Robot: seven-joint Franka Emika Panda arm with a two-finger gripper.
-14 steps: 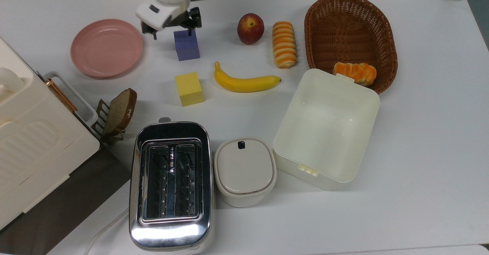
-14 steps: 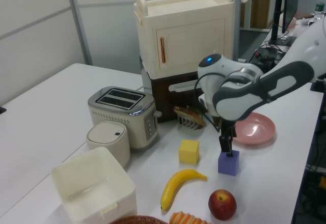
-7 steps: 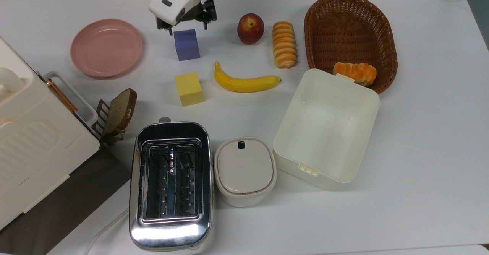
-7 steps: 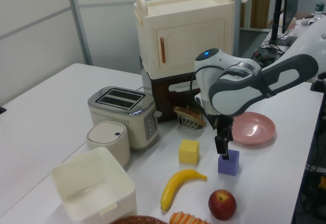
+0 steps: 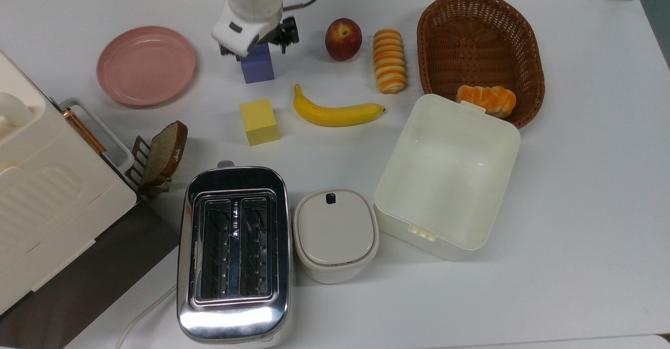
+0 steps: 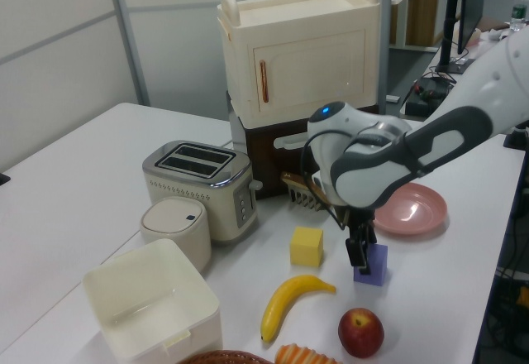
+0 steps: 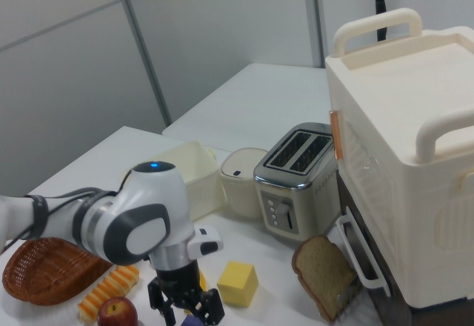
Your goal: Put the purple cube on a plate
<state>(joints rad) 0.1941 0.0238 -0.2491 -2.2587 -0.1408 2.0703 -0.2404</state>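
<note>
The purple cube (image 5: 258, 69) sits on the tabletop (image 5: 576, 181) directly under the pincer (image 5: 255, 45), whose spread fingers straddle it, apparently lowering for a grasp. The plate (image 5: 146, 65) waits bare, nearby toward the top view's left.

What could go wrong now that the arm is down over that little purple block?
The gripper sits over the purple cube with its fingers open either side; an off-centre close could twist or push the cube instead of gripping it. The apple and the yellow cube are nearby, so a shoved block might bump them. The plate lies to the top view's left, so a weak grip might drop the cube on the way.
</note>
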